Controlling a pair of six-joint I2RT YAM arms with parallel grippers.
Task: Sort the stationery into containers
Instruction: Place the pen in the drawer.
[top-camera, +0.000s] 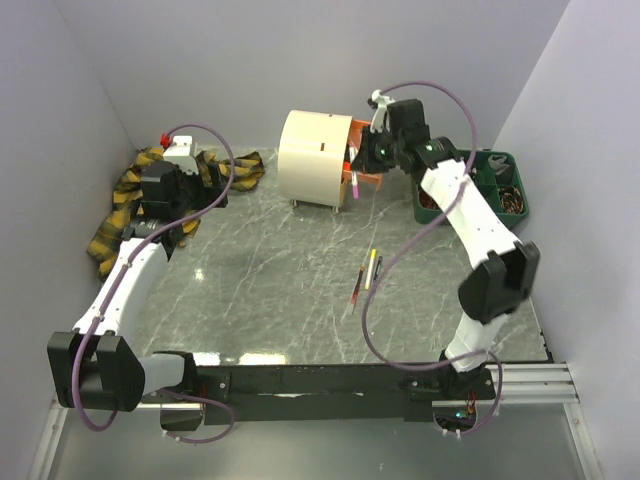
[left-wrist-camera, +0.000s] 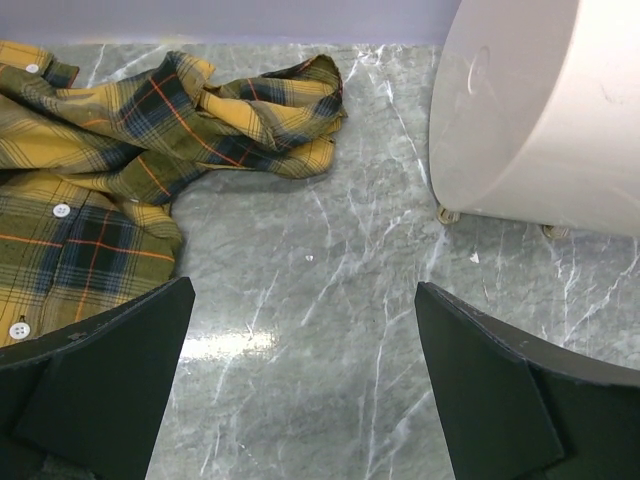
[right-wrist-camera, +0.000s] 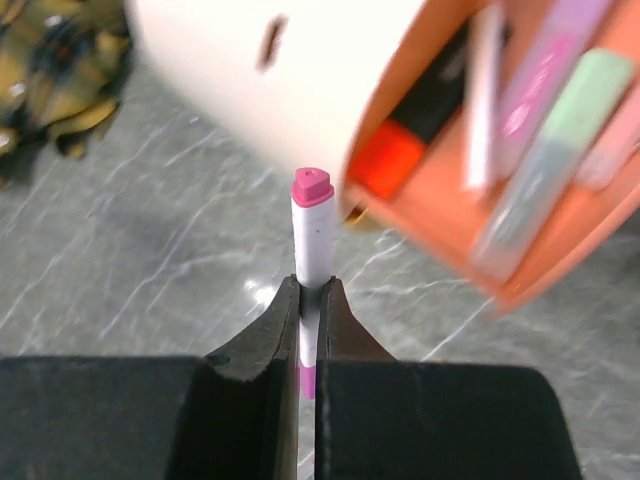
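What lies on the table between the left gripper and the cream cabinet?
Nothing: in the left wrist view only bare marble lies between the open left gripper and the cream cabinet; the plaid shirt lies off to the left.

Right arm stretched far forward, elbow raised, its right gripper (right-wrist-camera: 307, 310) pinched tight on a pink pen (right-wrist-camera: 312, 225) just beside the mouth of the cream cabinet (top-camera: 315, 158); left arm bent and reaching up well left of that cabinet, left gripper (left-wrist-camera: 300, 350) with fingers spread wide, holding nothing.
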